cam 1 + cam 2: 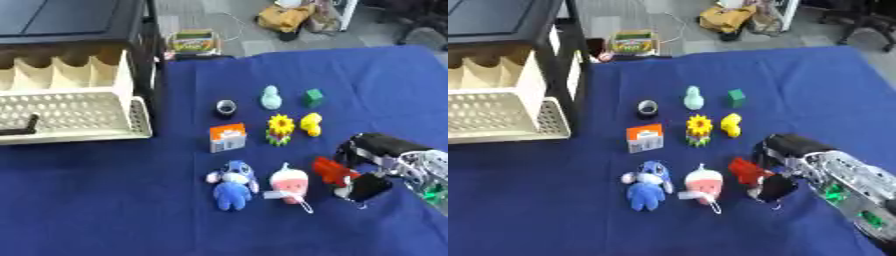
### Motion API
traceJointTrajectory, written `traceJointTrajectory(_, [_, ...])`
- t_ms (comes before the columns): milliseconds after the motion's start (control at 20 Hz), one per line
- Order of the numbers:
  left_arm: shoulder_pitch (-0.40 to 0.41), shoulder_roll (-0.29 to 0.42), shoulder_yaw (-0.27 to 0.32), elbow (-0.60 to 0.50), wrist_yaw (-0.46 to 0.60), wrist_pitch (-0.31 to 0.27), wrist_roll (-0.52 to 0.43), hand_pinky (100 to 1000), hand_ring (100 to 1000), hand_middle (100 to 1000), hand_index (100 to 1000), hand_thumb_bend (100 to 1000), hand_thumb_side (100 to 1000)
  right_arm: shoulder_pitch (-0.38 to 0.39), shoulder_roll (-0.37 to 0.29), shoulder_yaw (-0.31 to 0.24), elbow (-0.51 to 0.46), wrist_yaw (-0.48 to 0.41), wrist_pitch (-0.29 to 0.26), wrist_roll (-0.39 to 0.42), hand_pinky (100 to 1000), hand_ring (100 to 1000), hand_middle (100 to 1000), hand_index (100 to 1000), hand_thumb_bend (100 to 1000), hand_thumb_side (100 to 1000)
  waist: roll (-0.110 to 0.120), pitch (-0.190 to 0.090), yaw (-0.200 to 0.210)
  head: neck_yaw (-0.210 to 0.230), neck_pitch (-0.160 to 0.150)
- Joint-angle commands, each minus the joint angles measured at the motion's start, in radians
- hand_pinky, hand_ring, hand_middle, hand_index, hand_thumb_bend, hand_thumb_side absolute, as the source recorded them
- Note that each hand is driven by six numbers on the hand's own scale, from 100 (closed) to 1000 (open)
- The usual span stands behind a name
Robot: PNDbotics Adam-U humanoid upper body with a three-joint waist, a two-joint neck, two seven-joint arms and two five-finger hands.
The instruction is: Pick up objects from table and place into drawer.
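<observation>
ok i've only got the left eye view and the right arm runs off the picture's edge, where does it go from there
observer: In the right eye view, the arm runs from the right robot hand back to the lower right corner, silver with green parts showing.
operator: and does the blue cloth end on that side
observer: Yes. The right eye view shows the right edge of the blue cloth slanting down, with grey floor beyond it.

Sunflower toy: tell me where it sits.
The sunflower toy stands mid-table on the blue cloth, between the orange box on its left and the yellow duck on its right.
</observation>
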Motion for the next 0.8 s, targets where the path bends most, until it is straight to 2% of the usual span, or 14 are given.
traceJointTrajectory(50, [-0.016,0.019,0.010,-0.012,0.002,-0.005,0.001,100,100,100,734,511,893,-0.012,-0.019,-0.006,0.003,0.000,0.003,-0.013,646,658,554,735,310,366,-0.002,-0.015,0.001,-0.002,-0.015])
traceJointTrajectory(250, [-0.016,0.019,0.009,-0.012,0.003,-0.005,0.002,100,100,100,729,508,895,-0.010,-0.022,-0.007,0.009,0.015,0.009,-0.029,656,686,573,794,337,398,-0.002,-0.014,0.001,-0.004,-0.016])
traceJointTrajectory(450, [-0.017,0.020,0.010,-0.012,0.003,-0.008,0.006,100,100,100,725,505,894,-0.001,-0.027,-0.010,0.009,0.050,0.013,-0.045,663,698,581,819,335,392,-0.002,-0.013,-0.001,-0.004,-0.016])
traceJointTrajectory(800, [-0.017,0.019,0.010,-0.012,0.005,-0.009,0.008,100,100,100,719,503,894,-0.007,-0.029,0.001,0.051,0.064,0.001,-0.030,643,677,561,770,257,334,-0.002,-0.015,0.003,-0.011,-0.018])
